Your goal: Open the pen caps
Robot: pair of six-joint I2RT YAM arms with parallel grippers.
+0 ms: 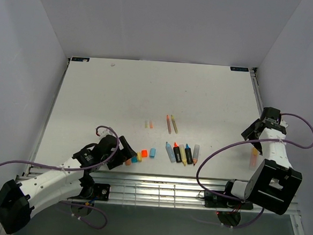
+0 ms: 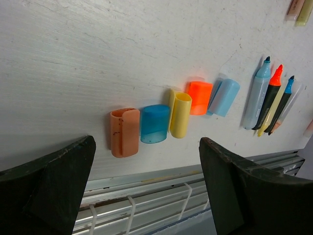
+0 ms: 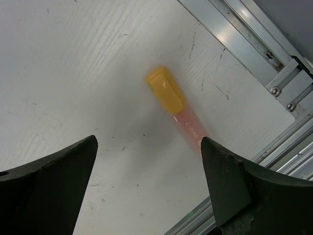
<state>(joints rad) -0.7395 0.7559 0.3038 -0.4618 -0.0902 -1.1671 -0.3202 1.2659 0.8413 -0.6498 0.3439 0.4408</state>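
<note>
Nearest the lens, the dark fingers of my left end effector (image 2: 146, 144) stand wide apart and empty, just above a row of loose stubby caps on the white bench (image 2: 98, 49): a salmon plastic cap (image 2: 124, 132), a blue plastic cap (image 2: 155, 123), a yellow plastic cap (image 2: 180, 115), an orange plastic cap (image 2: 199, 97) and a pale blue plastic cap (image 2: 225, 97). My right end effector (image 3: 149, 142) is likewise spread and empty over a translucent pink marker (image 3: 190, 126) with its mustard-yellow cap (image 3: 166, 90) on, near the aluminium edge rail (image 3: 254, 54). An off-centre pinch could roll it against that rail or off the bench, and a careless left descent would scatter the row. My finger cuts off the marker's tail. From above, my arm seems to cover little of it.
</note>
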